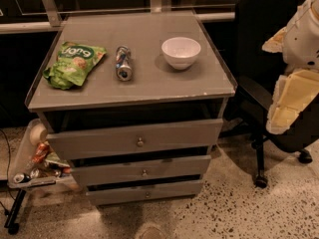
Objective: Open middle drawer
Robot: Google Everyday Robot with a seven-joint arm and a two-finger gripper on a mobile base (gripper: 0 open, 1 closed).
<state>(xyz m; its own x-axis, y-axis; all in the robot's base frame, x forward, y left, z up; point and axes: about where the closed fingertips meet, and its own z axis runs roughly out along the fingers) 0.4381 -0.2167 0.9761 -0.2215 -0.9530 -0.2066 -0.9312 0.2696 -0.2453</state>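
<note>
The grey cabinet [50,101] has three drawers, one above the other. The middle drawer [109,173] has a mid-height flat front with a small round metal knob [144,173] at its centre. It sits below the taller top drawer [89,142], whose front stands out a little, and above the short bottom drawer [119,194]. Dark gaps show above each front. My gripper [281,114] is the white and cream shape at the right edge, raised well to the right of the cabinet. It is apart from every drawer and touches nothing.
On the cabinet top lie a green snack bag [74,63], a can on its side [123,62] and a white bowl [181,52]. A black office chair [264,59] stands to the right, behind my arm. A tray of snacks [20,156] hangs at the left. The floor is speckled.
</note>
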